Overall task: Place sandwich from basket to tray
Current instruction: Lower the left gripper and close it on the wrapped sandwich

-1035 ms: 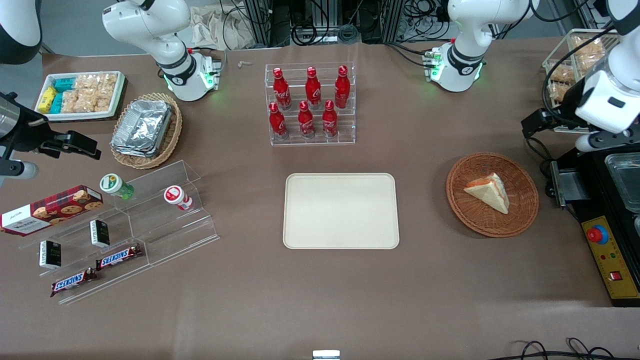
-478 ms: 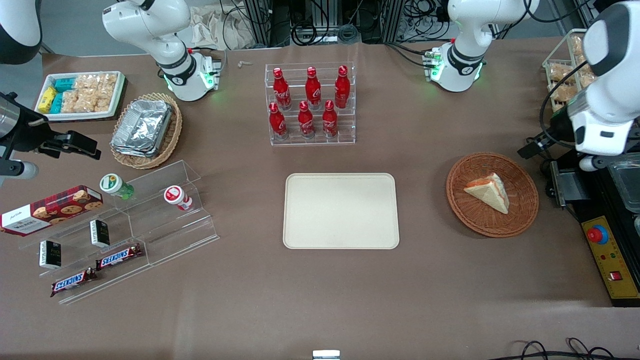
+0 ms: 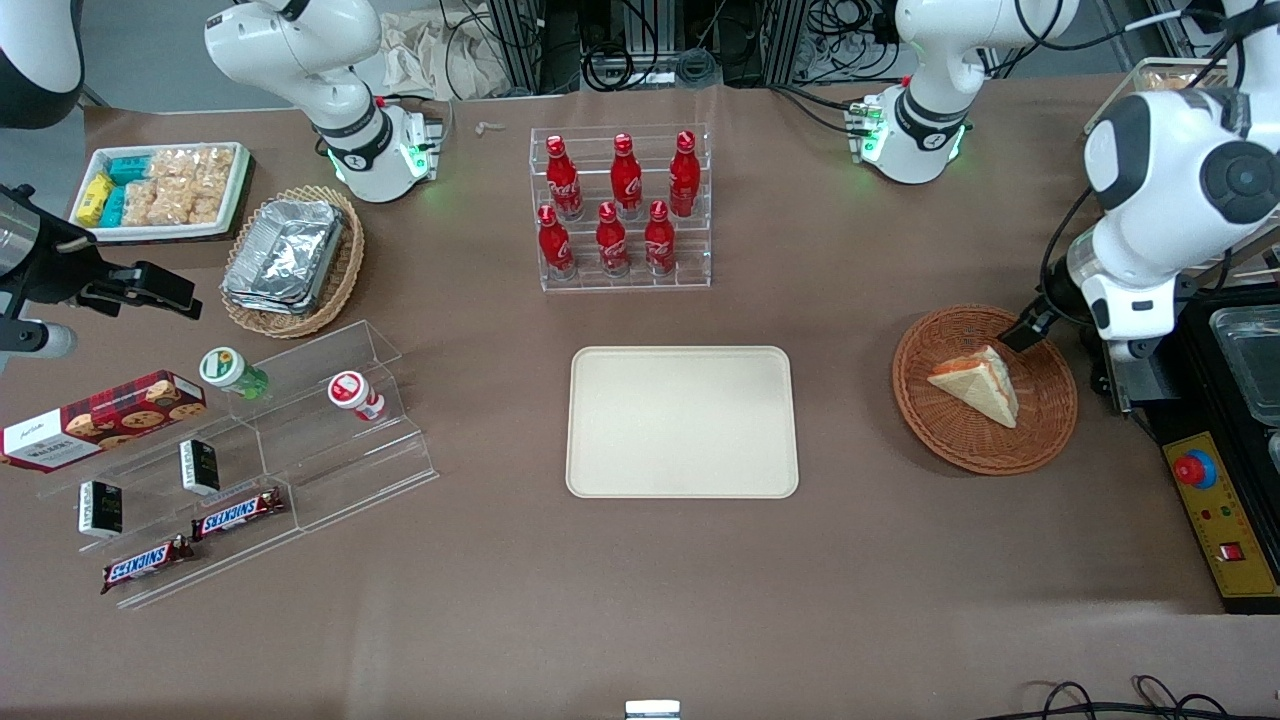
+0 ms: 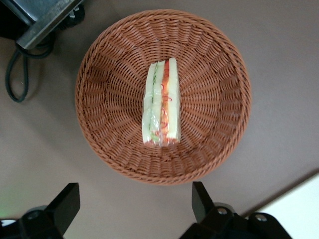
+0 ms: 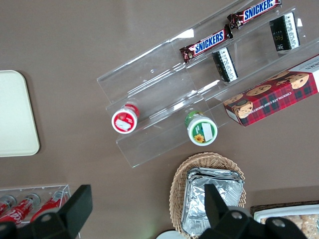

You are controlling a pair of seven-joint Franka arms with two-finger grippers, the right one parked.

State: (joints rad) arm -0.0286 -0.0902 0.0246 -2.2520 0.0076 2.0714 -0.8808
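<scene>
The sandwich (image 3: 978, 385) is a pale bread wedge lying in the round reddish-brown basket (image 3: 985, 448) toward the working arm's end of the table. In the left wrist view the sandwich (image 4: 160, 102) shows its green and red-orange filling edge in the middle of the basket (image 4: 212, 142). My left gripper (image 3: 1030, 325) hangs above the basket's rim that lies farther from the front camera. It is open and empty, with its fingers (image 4: 67, 201) wide apart (image 4: 133, 204). The cream-beige tray (image 3: 682, 421) lies empty at the table's middle; one corner of it shows in the left wrist view (image 4: 301, 209).
A black control box with a red button (image 3: 1215, 500) stands beside the basket at the table's edge. A rack of red bottles (image 3: 620, 210) stands farther from the front camera than the tray. Acrylic steps with snacks (image 3: 250, 450) and a tan basket of foil containers (image 3: 292, 260) lie toward the parked arm's end.
My left arm has swung in from the table's edge toward the basket, and its gripper now hangs over the basket's rim. The sandwich and tray have not moved.
</scene>
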